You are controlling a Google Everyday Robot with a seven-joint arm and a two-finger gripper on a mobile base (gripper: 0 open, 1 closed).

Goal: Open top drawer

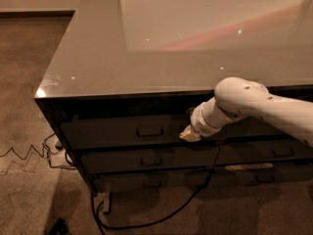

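Observation:
The top drawer (pixel 112 132) is a wide dark grey front just under the glossy countertop, with a small rectangular loop handle (pixel 149 131) at its centre. It looks closed, with no inside showing. My gripper (pixel 190 133), with a pale tip on a white arm (pixel 244 104), sits in front of the drawer's right end. It is to the right of the handle, level with it and apart from it. The arm reaches in from the right edge of the view.
A grey countertop (pixel 146 48) overhangs the drawers. Two more dark drawer fronts (pixel 146 159) lie below, and others (pixel 279 152) stand to the right. Black cables (pixel 54 153) trail over the carpet at the cabinet's left corner and under its front.

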